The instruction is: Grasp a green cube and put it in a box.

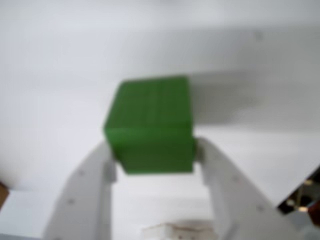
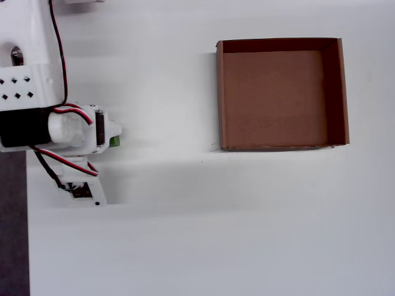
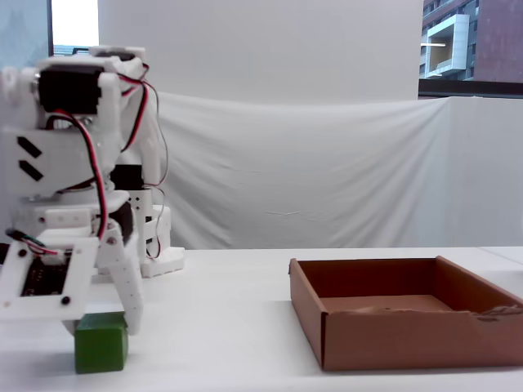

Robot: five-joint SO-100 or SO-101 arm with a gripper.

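A: What is between the green cube (image 3: 100, 344) and the box (image 3: 306, 306)?
B: Just bare white table (image 2: 185, 216). The way is clear.
A: Does anything block the box?
B: Only its low walls. Its top is open and its floor is bare.

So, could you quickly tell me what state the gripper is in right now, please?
Gripper: jaws closed on the green cube, one against each side, with the cube down at the table.
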